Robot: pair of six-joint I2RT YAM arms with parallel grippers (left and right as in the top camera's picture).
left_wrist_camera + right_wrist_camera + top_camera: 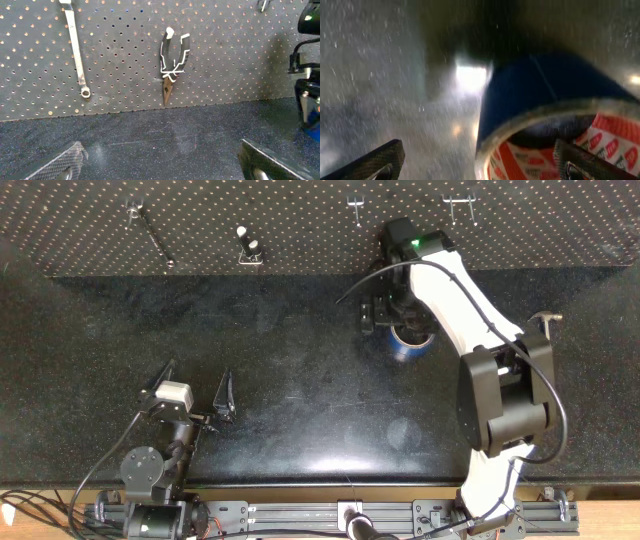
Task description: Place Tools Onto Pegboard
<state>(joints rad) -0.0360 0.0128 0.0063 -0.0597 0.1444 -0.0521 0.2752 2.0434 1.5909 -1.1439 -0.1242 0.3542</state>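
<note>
A blue roll of tape (408,345) stands on the dark table near the pegboard (300,220). My right gripper (398,315) hangs over it, open. In the right wrist view one fingertip (587,162) is within the tape (540,95) ring's opening and the other stands well outside its wall. A wrench (152,235) and black-and-white pliers (249,246) hang on the board; the left wrist view shows the same wrench (76,50) and pliers (173,60). My left gripper (196,385) rests open and holds nothing near the front left.
Two bare metal hooks (355,208) (460,204) stick out of the pegboard's right half. A metal tool (548,318) lies by the table's right side, partly behind the right arm. Open tabletop lies between the two arms.
</note>
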